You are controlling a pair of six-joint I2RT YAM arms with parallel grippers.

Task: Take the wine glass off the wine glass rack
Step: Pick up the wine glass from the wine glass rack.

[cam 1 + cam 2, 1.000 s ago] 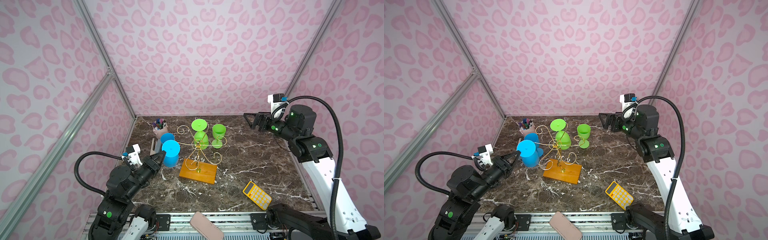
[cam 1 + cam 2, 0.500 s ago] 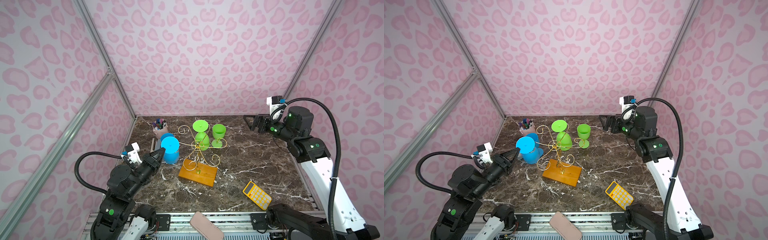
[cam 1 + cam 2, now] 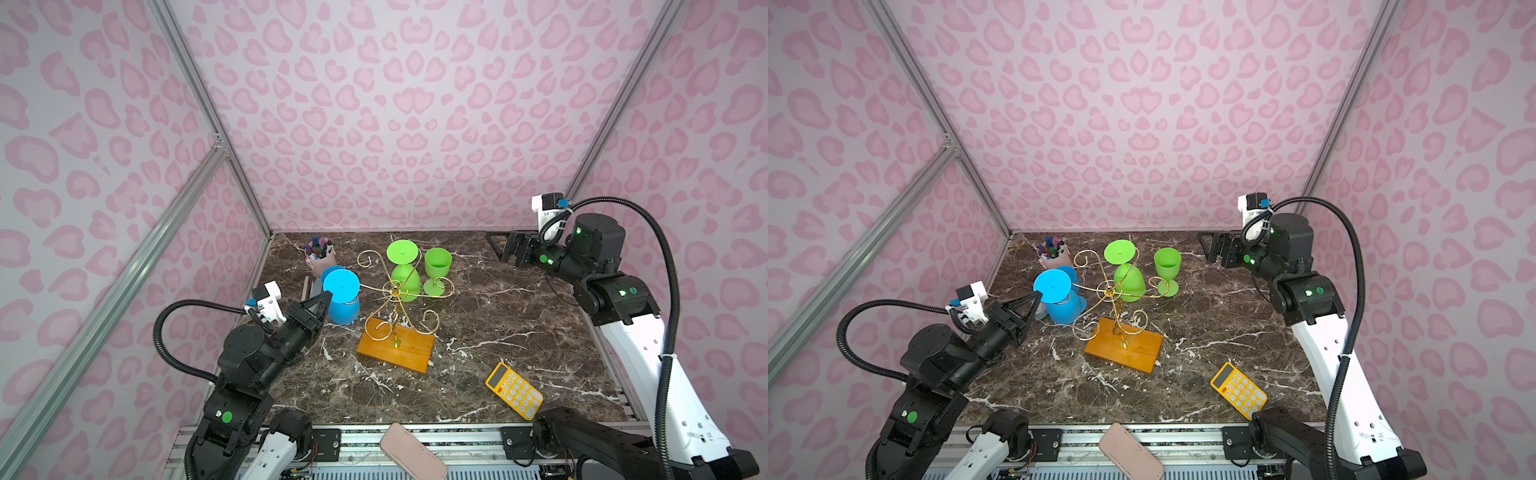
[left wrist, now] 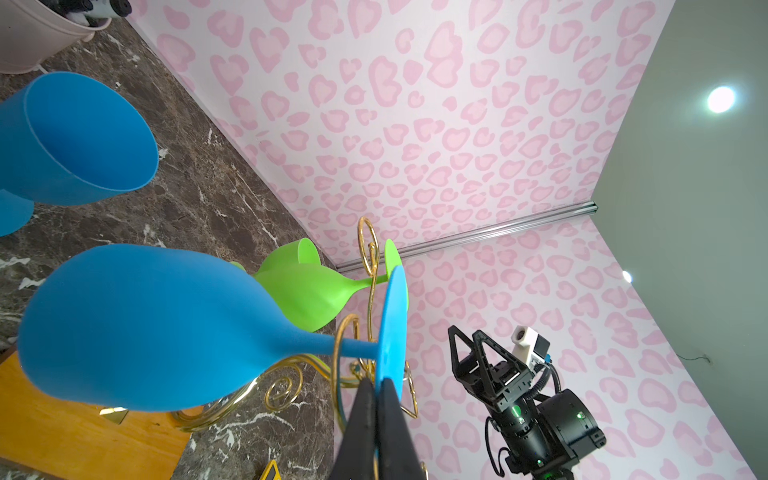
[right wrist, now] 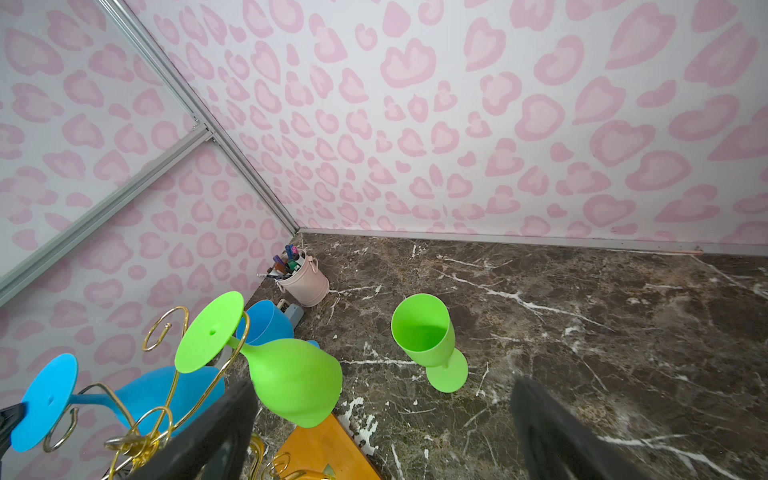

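While the left gripper [image 4: 376, 388] clamps the matte blue wine glass [image 4: 145, 324] by its disc foot (seemingly on the gold-wire rack [image 3: 394, 288]), right gripper [image 5: 380, 397] gapes.

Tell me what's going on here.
The left hand is pinched shut on the foot of the blue wine glass, which hangs upside down on the gold wine glass rack. The right hand hovers open and empty near the back. A hanging green glass shares the rack; an upright green glass stands on the table.
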